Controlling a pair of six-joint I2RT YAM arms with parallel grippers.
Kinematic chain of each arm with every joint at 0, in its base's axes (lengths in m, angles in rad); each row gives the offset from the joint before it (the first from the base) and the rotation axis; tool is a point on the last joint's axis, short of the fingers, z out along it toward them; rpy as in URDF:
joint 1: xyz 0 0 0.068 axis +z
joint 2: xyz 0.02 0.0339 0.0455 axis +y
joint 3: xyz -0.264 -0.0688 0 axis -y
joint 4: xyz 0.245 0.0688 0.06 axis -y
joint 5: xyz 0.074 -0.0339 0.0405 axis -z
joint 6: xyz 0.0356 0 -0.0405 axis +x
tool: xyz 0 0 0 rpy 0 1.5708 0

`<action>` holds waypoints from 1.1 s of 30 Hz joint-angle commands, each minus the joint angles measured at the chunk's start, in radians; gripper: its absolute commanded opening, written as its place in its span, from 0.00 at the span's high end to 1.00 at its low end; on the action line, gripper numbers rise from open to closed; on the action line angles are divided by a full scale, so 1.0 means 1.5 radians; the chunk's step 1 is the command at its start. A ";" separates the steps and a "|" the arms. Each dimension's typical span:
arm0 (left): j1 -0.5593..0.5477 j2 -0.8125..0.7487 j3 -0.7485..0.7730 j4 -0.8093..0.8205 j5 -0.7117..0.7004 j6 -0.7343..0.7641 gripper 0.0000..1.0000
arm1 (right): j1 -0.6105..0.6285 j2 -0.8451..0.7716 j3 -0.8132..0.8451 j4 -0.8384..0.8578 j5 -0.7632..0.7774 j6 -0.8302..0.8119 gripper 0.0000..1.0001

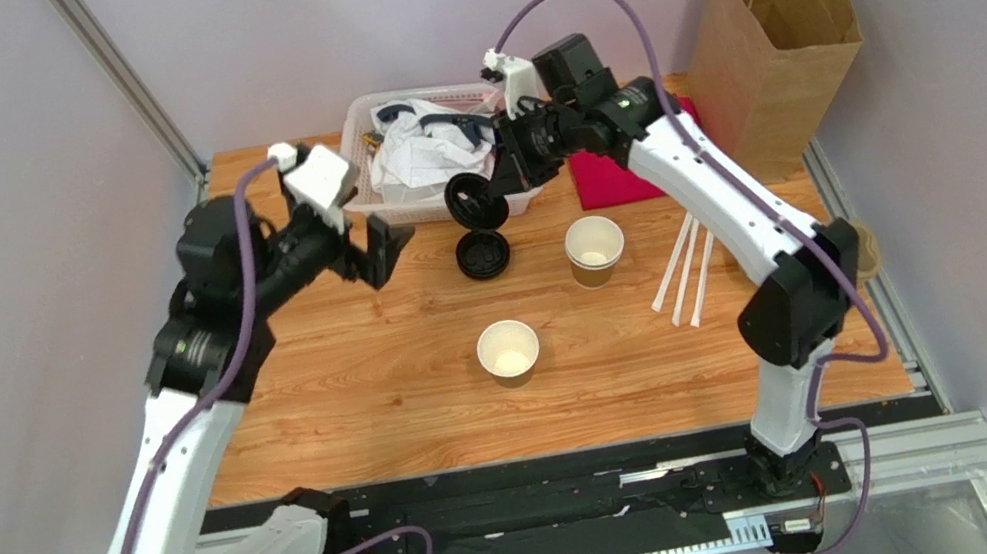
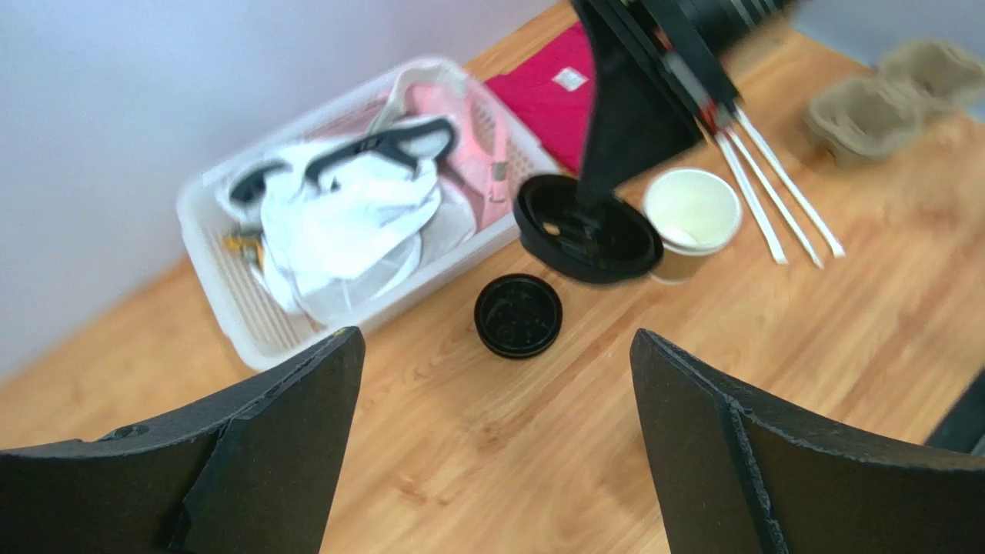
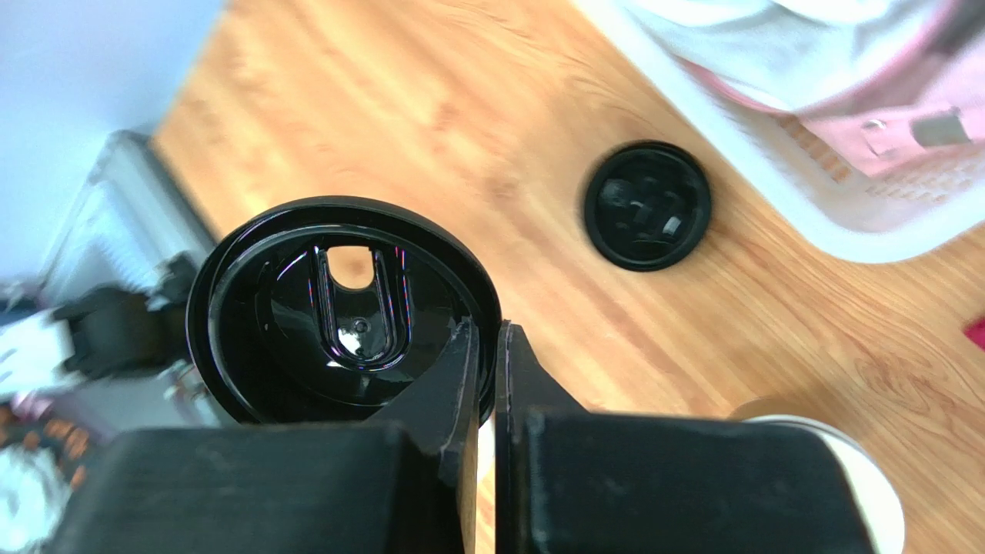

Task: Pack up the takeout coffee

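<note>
Two takeout coffee cups of brown paper stand open-topped on the wooden table: one (image 1: pixel 596 250) right of centre, also in the left wrist view (image 2: pixel 691 219), and one (image 1: pixel 509 352) nearer the front. My right gripper (image 1: pixel 494 183) (image 3: pixel 497 346) is shut on the rim of a black plastic lid (image 1: pixel 474 201) (image 3: pixel 335 312) (image 2: pixel 586 231), held tilted above the table beside the basket. A second black lid (image 1: pixel 482 253) (image 2: pixel 518 315) (image 3: pixel 646 206) lies flat on the table below it. My left gripper (image 1: pixel 383 248) (image 2: pixel 495 341) hangs open and empty, left of the lids.
A white plastic basket (image 1: pixel 361 163) (image 2: pixel 220 271) of cloth and bags stands at the back. A red cloth (image 1: pixel 612 177), white straws (image 1: pixel 685 271), a pulp cup tray (image 2: pixel 879 110) and a tall brown paper bag (image 1: pixel 772 45) are on the right.
</note>
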 commanded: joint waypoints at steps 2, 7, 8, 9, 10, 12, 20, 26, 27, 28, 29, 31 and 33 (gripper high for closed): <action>-0.010 -0.125 -0.042 -0.103 0.217 0.343 0.02 | 0.000 -0.082 -0.043 -0.041 -0.158 -0.051 1.00; -0.080 -0.179 -0.039 -0.207 0.249 0.585 0.02 | 0.009 -0.118 -0.092 -0.085 -0.249 -0.076 1.00; -0.094 -0.182 -0.040 -0.241 0.246 0.662 0.02 | 0.013 -0.127 -0.111 -0.091 -0.262 -0.081 1.00; -0.107 -0.184 -0.042 -0.253 0.240 0.692 0.02 | 0.021 -0.133 -0.122 -0.101 -0.272 -0.081 1.00; -0.141 -0.183 -0.046 -0.261 0.215 0.717 0.03 | 0.028 -0.139 -0.139 -0.101 -0.281 -0.082 1.00; -0.195 -0.175 -0.052 -0.276 0.186 0.778 0.03 | 0.056 -0.156 -0.175 -0.110 -0.278 -0.110 1.00; -0.317 -0.120 -0.060 -0.328 0.127 0.878 0.03 | 0.115 -0.159 -0.204 -0.141 -0.304 -0.132 1.00; -0.337 -0.075 -0.062 -0.337 0.146 0.877 0.07 | 0.120 -0.151 -0.193 -0.150 -0.324 -0.142 1.00; -0.341 -0.065 -0.062 -0.334 0.145 0.871 0.09 | 0.121 -0.151 -0.191 -0.152 -0.335 -0.142 1.00; -0.343 -0.061 -0.064 -0.323 0.145 0.856 0.10 | 0.122 -0.149 -0.189 -0.153 -0.341 -0.143 1.00; -0.344 -0.054 -0.066 -0.314 0.143 0.845 0.12 | 0.125 -0.149 -0.187 -0.156 -0.347 -0.145 1.00; -0.344 -0.050 -0.076 -0.278 0.136 0.807 0.18 | 0.128 -0.149 -0.184 -0.161 -0.353 -0.151 1.00; -0.345 -0.049 -0.086 -0.263 0.139 0.787 0.26 | 0.135 -0.150 -0.184 -0.164 -0.354 -0.156 1.00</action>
